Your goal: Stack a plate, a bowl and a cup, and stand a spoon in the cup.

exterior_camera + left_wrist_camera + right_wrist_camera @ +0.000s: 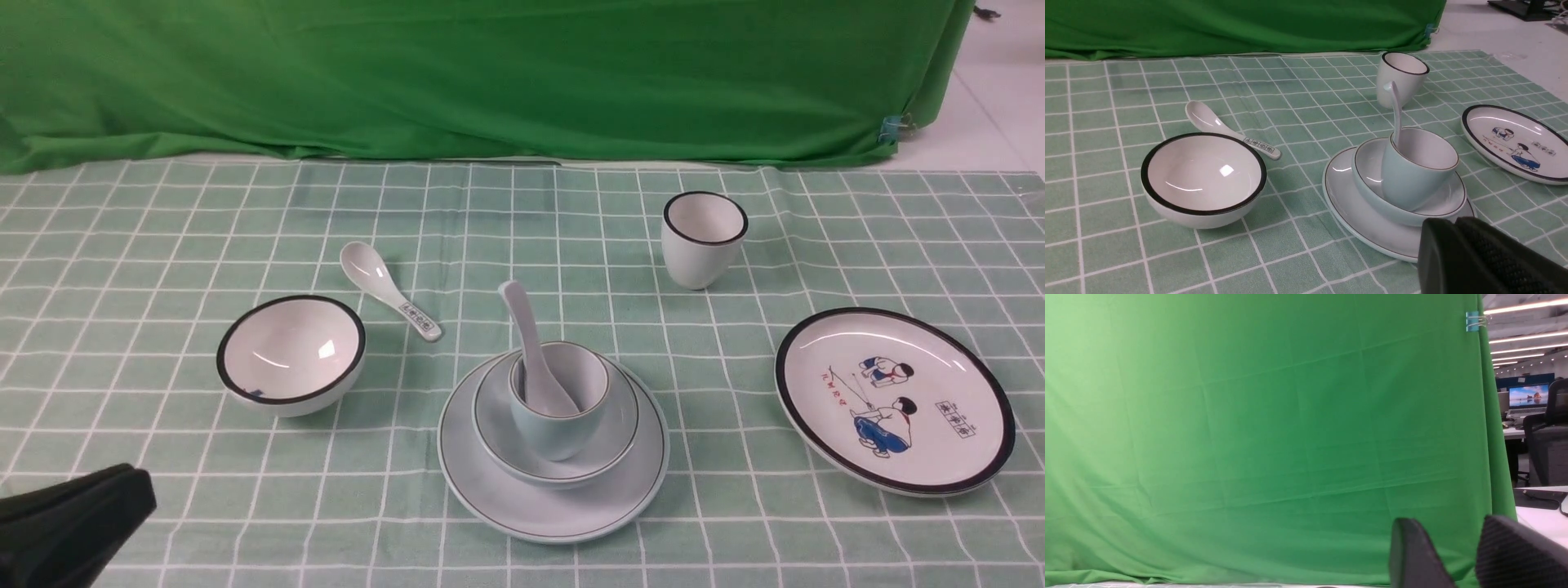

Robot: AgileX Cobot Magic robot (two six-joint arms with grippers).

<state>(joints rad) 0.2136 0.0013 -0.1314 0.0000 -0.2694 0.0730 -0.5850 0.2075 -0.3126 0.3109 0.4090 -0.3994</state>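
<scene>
1. Green curtain [490, 82]: hangs along the table's far edge.
2. Table [204, 506]: covered in a green cloth with white checks.
3. Left gripper [1447, 222]: its fingers are pressed together, with nothing between them. It reaches in over the table's near left corner, slanting inward and forward, apart from the stack.
4. Right gripper [1445, 522]: its fingers are spread with nothing between them. It faces the curtain, outside the front view; its distance from the stack cannot be told.
5. Cartoon plate [898, 408]: black-rimmed, near the right edge. It shows two figures, red characters and a boxed black inscription, too small to read surely.
6. Pale plate [539, 518]: between the table's middle and near edge, under the stack.
7. Pale bowl [490, 433]: sits on the pale plate.
8. Black-rimmed bowl [294, 351]: left of the stack, toward the left edge.
9. Black-rimmed cup [698, 253]: upright, toward the far edge, right of the middle.
10. Pale cup [559, 433]: stands in the pale bowl, tilted.
11. Plain spoon [526, 327]: leans in the pale cup, handle up.
12. Printed spoon [375, 282]: lies between the black-rimmed bowl and the far edge; its handle bears boxed characters, too small to read surely.
</scene>
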